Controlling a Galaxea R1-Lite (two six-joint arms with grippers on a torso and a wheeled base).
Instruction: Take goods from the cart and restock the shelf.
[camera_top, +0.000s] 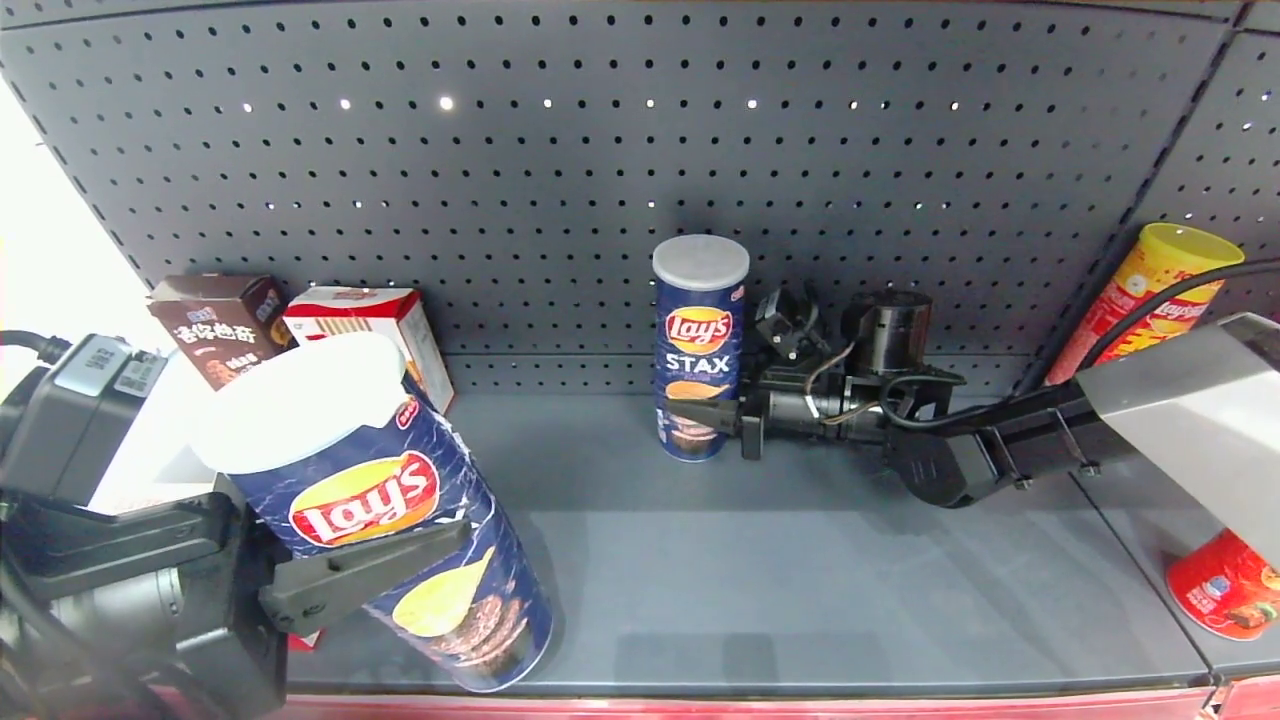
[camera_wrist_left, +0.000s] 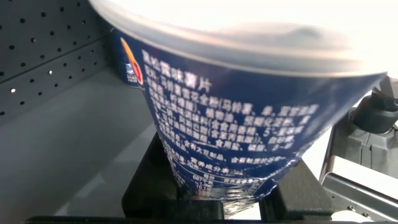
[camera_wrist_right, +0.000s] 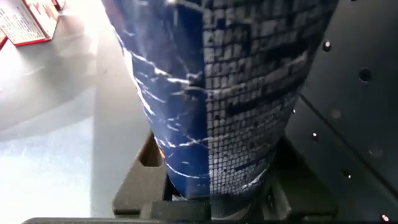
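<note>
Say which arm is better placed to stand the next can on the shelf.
Left. The left gripper holds a tilted can over the front of the shelf, with bare space beside it. The right gripper is clamped on the upright can, which already stands at the back.

A brown box (camera_top: 215, 325) and a white box (camera_top: 390, 320) stand by the pegboard (camera_top: 600, 150) — a yellow can (camera_top: 1175, 250) leans right.

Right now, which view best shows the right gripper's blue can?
Head view: the whole blue can stands upright, right gripper around its lower part. Right wrist view gives its side close up; left wrist view has a second can.
</note>
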